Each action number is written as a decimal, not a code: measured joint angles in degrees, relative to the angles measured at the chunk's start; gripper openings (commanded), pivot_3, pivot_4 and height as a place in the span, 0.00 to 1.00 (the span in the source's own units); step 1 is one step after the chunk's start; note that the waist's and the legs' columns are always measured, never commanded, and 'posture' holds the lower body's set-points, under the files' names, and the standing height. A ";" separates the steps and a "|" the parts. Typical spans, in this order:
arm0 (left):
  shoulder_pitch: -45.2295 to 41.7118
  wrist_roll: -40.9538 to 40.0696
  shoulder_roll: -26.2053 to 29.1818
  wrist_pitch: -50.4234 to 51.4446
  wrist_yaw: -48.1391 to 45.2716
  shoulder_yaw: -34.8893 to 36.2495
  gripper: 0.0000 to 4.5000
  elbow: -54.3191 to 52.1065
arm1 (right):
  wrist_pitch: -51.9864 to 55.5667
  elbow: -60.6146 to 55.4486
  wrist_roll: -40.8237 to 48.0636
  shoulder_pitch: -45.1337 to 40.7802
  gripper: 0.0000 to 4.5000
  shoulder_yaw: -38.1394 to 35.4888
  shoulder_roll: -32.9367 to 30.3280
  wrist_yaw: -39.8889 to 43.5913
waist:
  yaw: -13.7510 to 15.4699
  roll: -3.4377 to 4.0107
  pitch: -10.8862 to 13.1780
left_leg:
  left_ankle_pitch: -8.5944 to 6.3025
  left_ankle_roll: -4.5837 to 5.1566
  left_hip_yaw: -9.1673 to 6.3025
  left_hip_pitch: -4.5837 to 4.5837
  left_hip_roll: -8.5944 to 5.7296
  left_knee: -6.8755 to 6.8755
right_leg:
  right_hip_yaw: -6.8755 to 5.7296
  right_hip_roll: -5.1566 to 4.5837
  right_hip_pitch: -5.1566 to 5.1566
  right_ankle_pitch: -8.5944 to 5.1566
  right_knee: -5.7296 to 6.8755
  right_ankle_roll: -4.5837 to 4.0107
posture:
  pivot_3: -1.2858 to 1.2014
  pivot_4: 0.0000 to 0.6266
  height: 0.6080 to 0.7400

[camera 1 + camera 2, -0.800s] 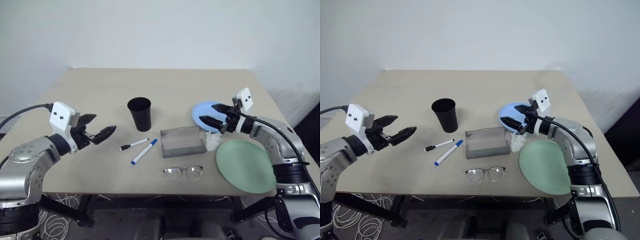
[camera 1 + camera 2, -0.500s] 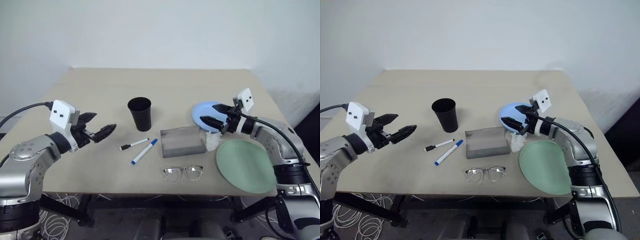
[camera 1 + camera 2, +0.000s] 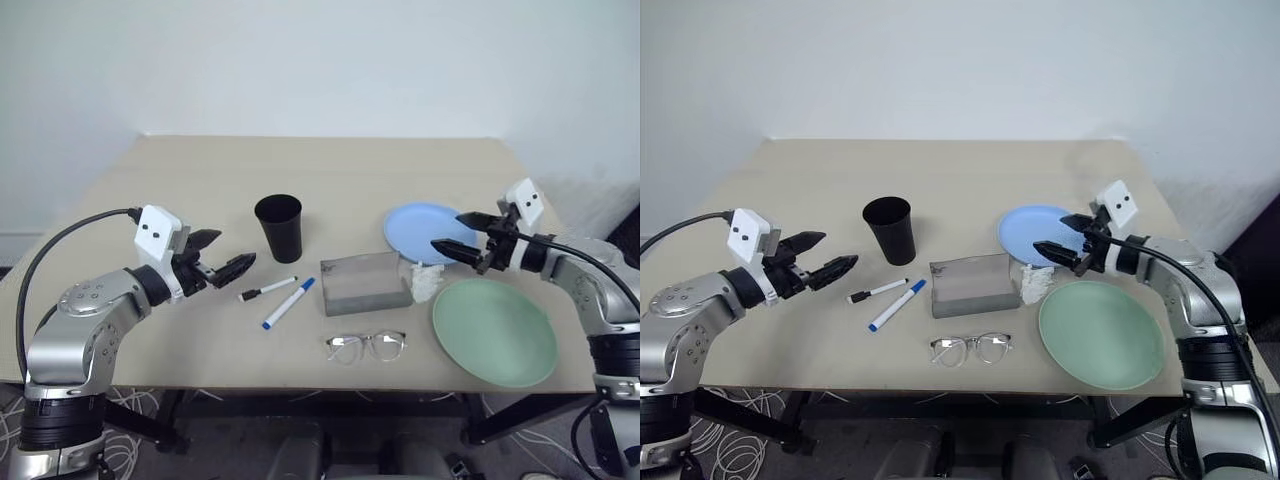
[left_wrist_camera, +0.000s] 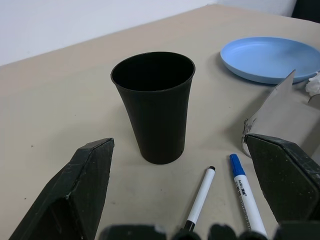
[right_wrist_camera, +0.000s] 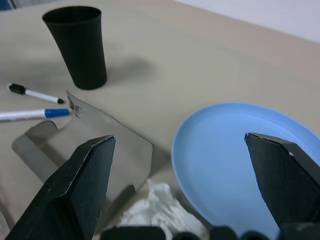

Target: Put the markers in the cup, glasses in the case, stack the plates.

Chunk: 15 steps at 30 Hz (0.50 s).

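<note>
Fingers, left: left gripper hangs above the table, its fingers spread wide and holding nothing.
Fingers, right: right gripper hangs with fingers spread wide too, nothing between them.
Ahead of left fingers: black-capped marker lies just past the tips; blue-capped marker lies beside it, a little farther on, the two apart.
Cup: black cup stands upright on the table beyond both markers, straight ahead of the left fingers.
Under right fingers: blue plate lies flat below the tips, which are over its near rim.
Tissue: crumpled white tissue sits just beside the blue plate.
Green plate: green plate lies nearer the table's front edge, next to the tissue.
Case: grey case lies between the markers and the tissue, lid open.
Glasses: glasses lie on the table just in front of the case, clear of both pairs of fingers.
</note>
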 measured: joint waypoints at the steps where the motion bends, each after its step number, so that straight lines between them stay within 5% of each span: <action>1: -0.01 0.01 -0.04 0.00 -0.04 -0.21 0.99 0.00 | -0.01 0.35 -0.01 0.07 1.00 -0.19 -0.67 0.56 | 0.00 -0.01 0.00 | 0.00 0.00 0.02 0.00 0.00 0.00 | 0.01 0.00 0.00 0.00 0.00 0.00 | 0.52 0.00 0.89; 15: -2.98 4.29 -2.63 -5.45 -1.73 -5.45 0.99 5.31 | 3.13 3.48 -1.56 11.02 1.00 -5.20 -9.40 -0.49 | 0.24 -0.06 0.00 | -0.05 0.07 0.11 0.00 0.00 0.02 | 0.07 -0.01 0.03 0.00 -0.05 0.01 | 0.52 0.00 0.89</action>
